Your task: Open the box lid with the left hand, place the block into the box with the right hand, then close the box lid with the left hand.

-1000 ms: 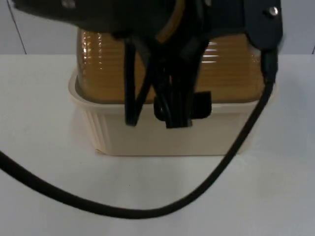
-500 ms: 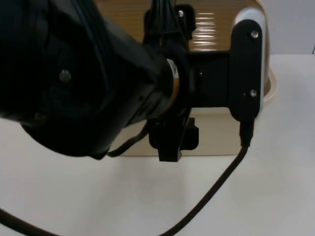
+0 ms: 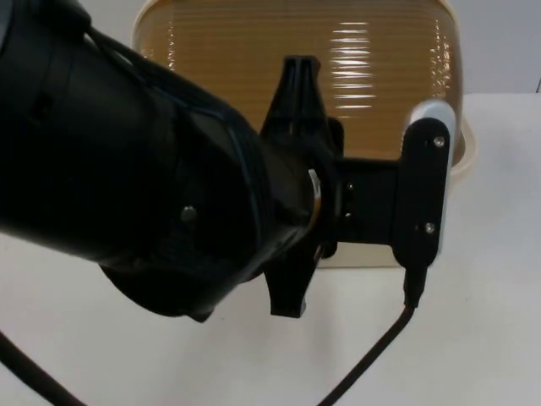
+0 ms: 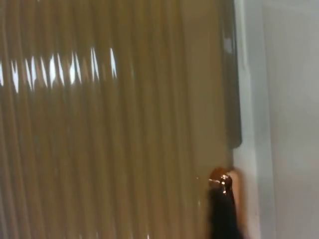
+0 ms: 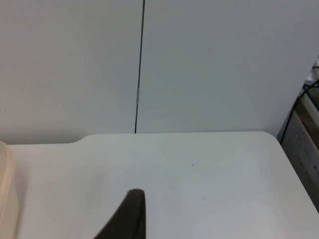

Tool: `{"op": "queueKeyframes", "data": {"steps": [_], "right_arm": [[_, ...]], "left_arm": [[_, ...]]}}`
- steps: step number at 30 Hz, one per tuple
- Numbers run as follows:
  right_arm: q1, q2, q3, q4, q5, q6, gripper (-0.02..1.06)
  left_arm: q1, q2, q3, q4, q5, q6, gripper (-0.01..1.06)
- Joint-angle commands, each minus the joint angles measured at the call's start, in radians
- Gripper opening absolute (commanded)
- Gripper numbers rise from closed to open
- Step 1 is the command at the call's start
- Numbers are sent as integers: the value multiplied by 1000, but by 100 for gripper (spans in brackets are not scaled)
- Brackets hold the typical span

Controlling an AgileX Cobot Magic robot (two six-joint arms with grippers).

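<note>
Closest to the top camera, the left arm (image 3: 161, 186) is seen as a large black mass reaching from the picture's left across the middle, covering much of the box front. Beyond it, the left gripper (image 3: 297, 93) is seen with dark fingers pointing up against the amber ribbed lid (image 3: 380, 76). This claw is partly open and closing, but whether the lid is pinched cannot be told. In the left wrist view the lid (image 4: 109, 129) is seen very close, ribs running lengthwise with glare streaks, and one black fingertip (image 4: 222, 211) is placed at the lid's edge, beside a pale strip of rim. The cream box (image 3: 463, 148) is set on the white table (image 3: 473, 338), under and behind the arm, and the lid is seated at the rim, its ribbed face turned toward the camera. Farther off, the right arm is held waiting: its gripper (image 5: 130, 216) is seen over bare table near the grey partition wall (image 5: 209, 64), with a cream box edge (image 5: 7, 199) just in view. Its claw opening cannot be told, and nothing is seen held in it.
</note>
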Motion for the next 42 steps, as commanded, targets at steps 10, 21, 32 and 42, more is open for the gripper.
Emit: {"op": "queueKeyframes", "data": {"steps": [10, 21, 32, 42], "right_arm": [[4, 0, -4, -9, 3, -7, 105], [4, 0, -4, -9, 3, -7, 105], [4, 0, -4, -9, -6, -7, 105], [4, 0, -4, -7, -8, -4, 105]], "left_arm": [[64, 0, 4, 22, 1, -158, 0], [99, -11, 4, -181, -182, 27, 0], [99, -11, -18, -189, -139, 134, 0], [99, 10, -156, -502, -58, 393, 0]]}}
